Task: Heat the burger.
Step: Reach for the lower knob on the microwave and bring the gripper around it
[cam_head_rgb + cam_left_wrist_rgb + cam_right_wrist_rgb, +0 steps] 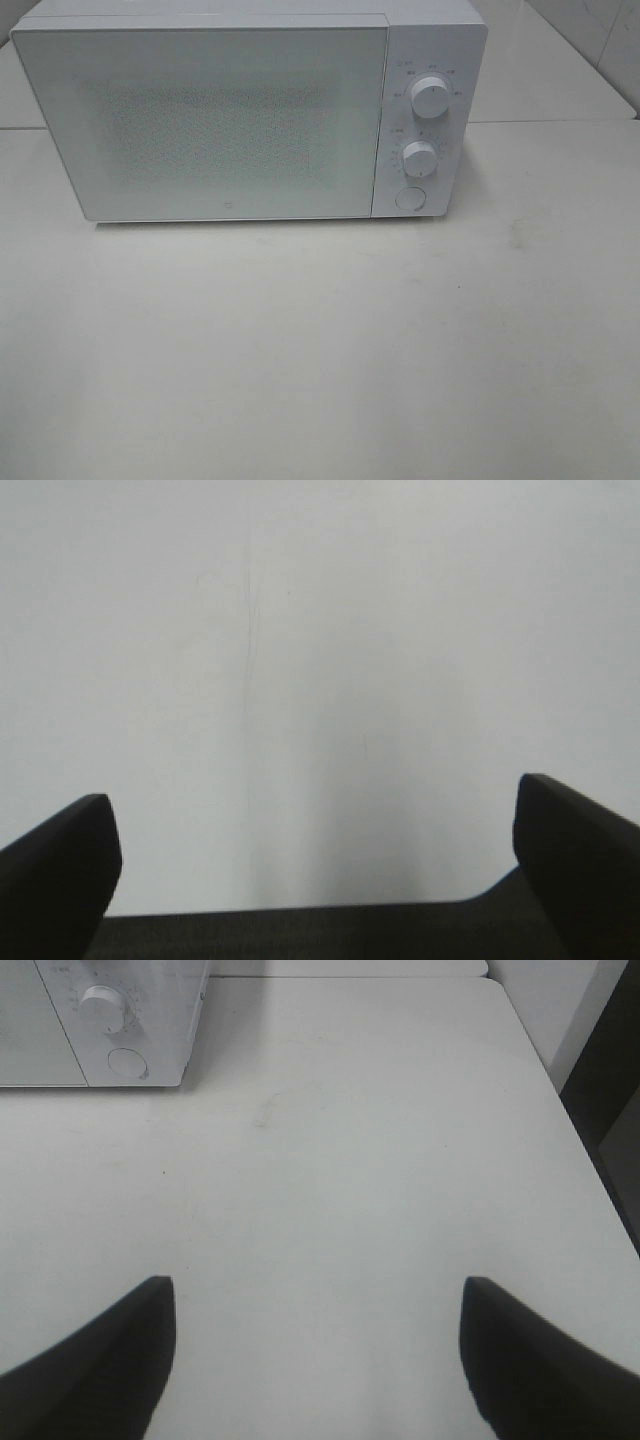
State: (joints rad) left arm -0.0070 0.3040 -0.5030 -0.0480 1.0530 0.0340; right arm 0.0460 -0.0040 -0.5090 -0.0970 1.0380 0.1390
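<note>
The burger is out of view in every frame. A white microwave stands at the back of the table with its door shut, two round knobs and a round button on its right panel. My left gripper is open over bare white table, nothing between its dark fingers. Facing the table's right part, my right gripper is also open and empty, and the microwave's lower right corner shows far ahead of it. Neither arm appears in the exterior high view.
The white table spreads in front of the microwave. Its right edge shows in the right wrist view, with a dark gap beyond it. A tiled wall rises at the back right.
</note>
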